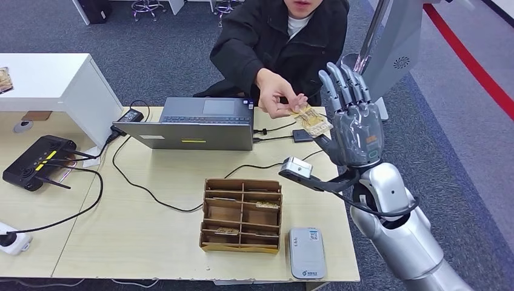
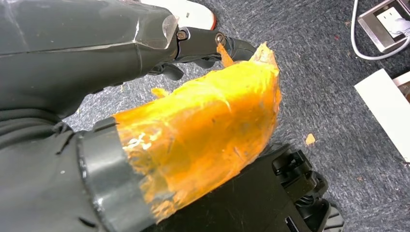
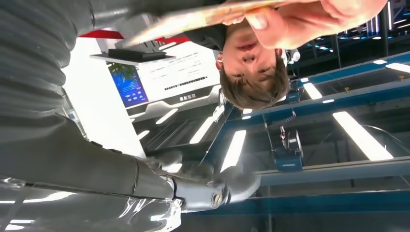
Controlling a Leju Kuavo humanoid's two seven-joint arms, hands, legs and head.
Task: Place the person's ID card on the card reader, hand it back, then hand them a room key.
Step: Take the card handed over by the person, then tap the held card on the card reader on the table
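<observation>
The card [image 1: 312, 120], upper centre of the head view, sits pinched in the person's hand [image 1: 276, 92], long axis slanting toward the right hand [image 1: 353, 118], raised just beside it with fingers spread, holding nothing.

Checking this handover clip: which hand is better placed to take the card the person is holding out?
Right. The right hand is raised with fingers apart beside the card in the person's hand. The left hand hangs over the floor.

Open laptop [image 1: 194, 124], black router [image 1: 37, 160], cardboard organizer [image 1: 242, 215], possibly a power strip [image 1: 13, 239]
</observation>
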